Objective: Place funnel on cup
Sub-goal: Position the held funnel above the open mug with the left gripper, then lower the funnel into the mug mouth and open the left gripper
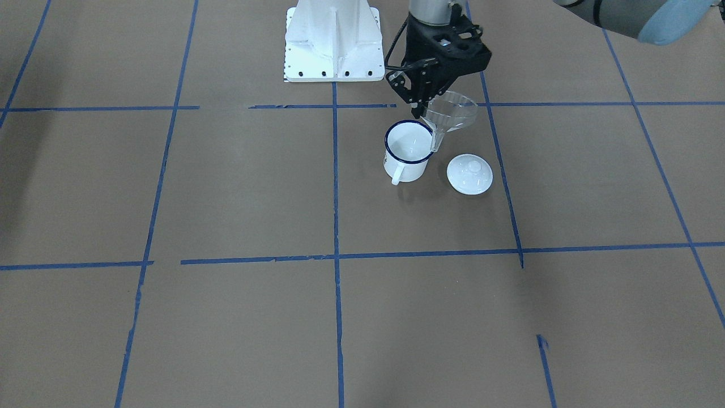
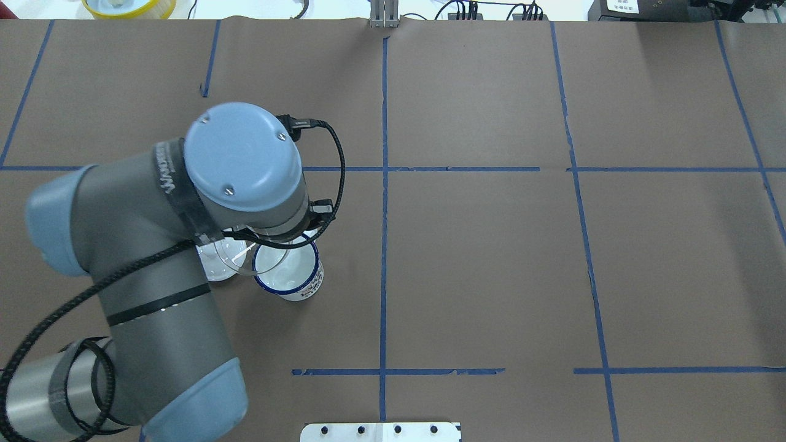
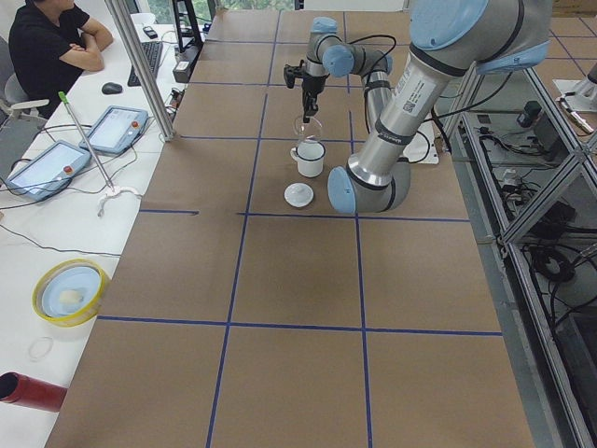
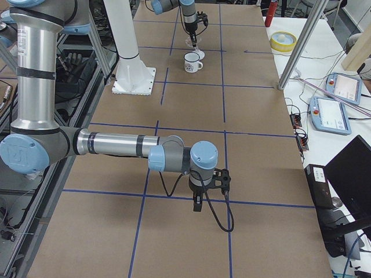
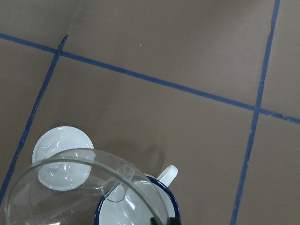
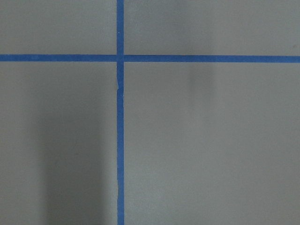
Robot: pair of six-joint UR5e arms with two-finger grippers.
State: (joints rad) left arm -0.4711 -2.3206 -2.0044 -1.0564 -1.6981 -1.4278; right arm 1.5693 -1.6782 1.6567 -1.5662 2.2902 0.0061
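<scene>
The white enamel cup [image 1: 409,148] with a dark blue rim stands upright on the table, its handle toward the front-facing camera. My left gripper [image 1: 422,105] is shut on the rim of the clear funnel [image 1: 450,113] and holds it in the air, tilted. The funnel's spout hangs by the cup's rim on the lid side. In the left wrist view the funnel's mouth [image 5: 79,187] partly overlaps the cup [image 5: 161,199]. In the overhead view the left wrist hides most of the funnel [image 2: 239,258] beside the cup [image 2: 288,273]. My right gripper [image 4: 197,205] shows only in the exterior right view, so I cannot tell its state.
A round white knobbed lid [image 1: 469,174] lies on the table just beside the cup, also in the left wrist view [image 5: 63,157]. The white robot base plate [image 1: 334,42] stands behind the cup. Blue tape lines cross the brown table.
</scene>
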